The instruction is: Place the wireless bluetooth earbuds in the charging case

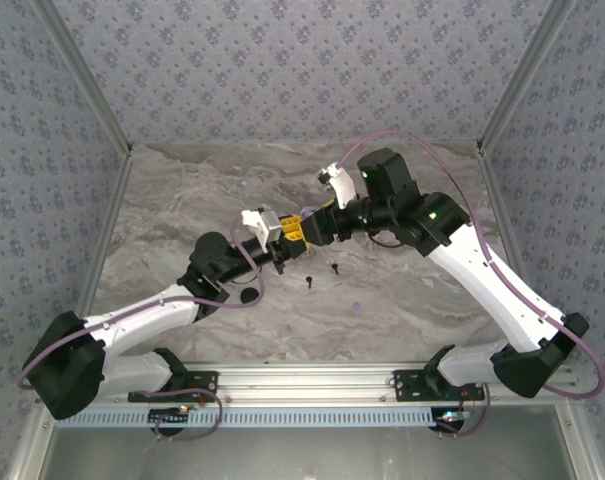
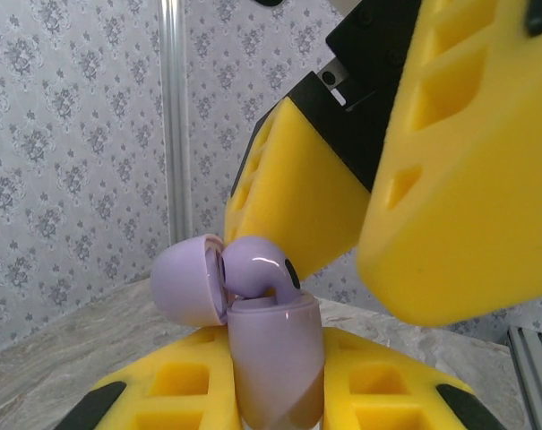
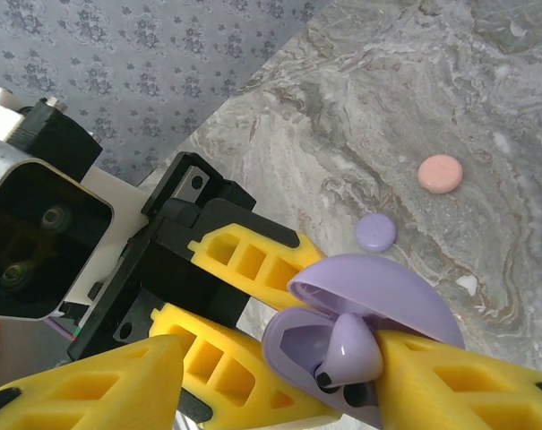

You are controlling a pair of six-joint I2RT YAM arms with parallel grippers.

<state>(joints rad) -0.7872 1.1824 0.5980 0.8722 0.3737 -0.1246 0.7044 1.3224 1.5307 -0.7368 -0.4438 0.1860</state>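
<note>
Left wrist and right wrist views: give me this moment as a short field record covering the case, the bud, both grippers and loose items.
charging case: lavender, lid hinged open
earbud: lavender, sitting at the case's mouth, still standing proud of it
left gripper: shut on the charging case
right gripper: open, a finger on either side of the earbud
table: pink disc and lavender disc lying apart
status: insertion looks unfinished
</note>
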